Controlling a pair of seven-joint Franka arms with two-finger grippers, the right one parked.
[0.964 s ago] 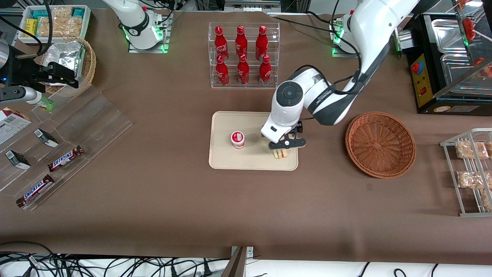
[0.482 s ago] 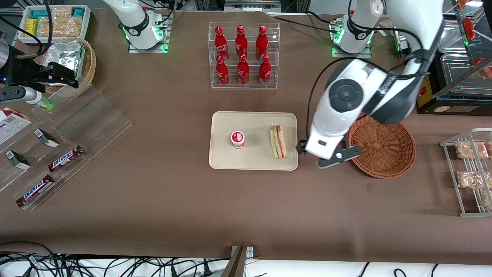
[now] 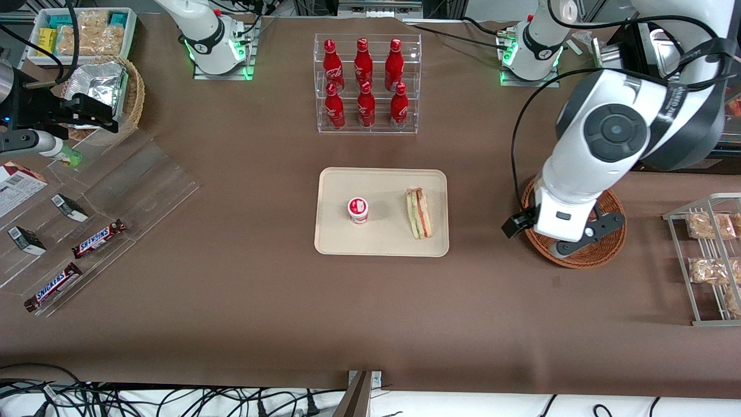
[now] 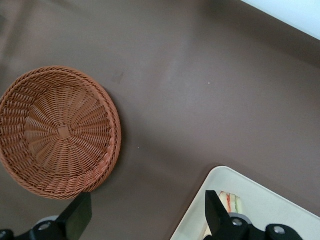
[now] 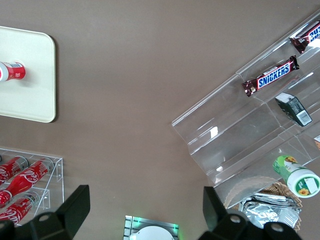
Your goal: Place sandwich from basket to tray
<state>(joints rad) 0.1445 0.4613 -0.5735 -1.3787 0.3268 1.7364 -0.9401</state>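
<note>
The sandwich (image 3: 418, 213) lies flat on the beige tray (image 3: 382, 185), near the tray's edge that faces the basket. The reddish-brown basket (image 3: 612, 204) is empty and partly covered by my arm. My gripper (image 3: 570, 240) hangs high over the basket's rim nearest the tray. In the left wrist view the gripper (image 4: 145, 220) is open and empty, with bare table between its fingers, the basket (image 4: 57, 131) beside one finger, and the tray (image 4: 260, 210) with a corner of the sandwich (image 4: 231, 201) beside the other.
A small red and white cup (image 3: 358, 209) stands on the tray. A clear rack of red bottles (image 3: 366, 81) stands farther from the front camera than the tray. A wire rack of snack packs (image 3: 709, 260) is at the table's edge, beside the basket.
My gripper let go of the sandwich on the tray, rose, and swung away toward the basket. The sandwich stays on the tray.
</note>
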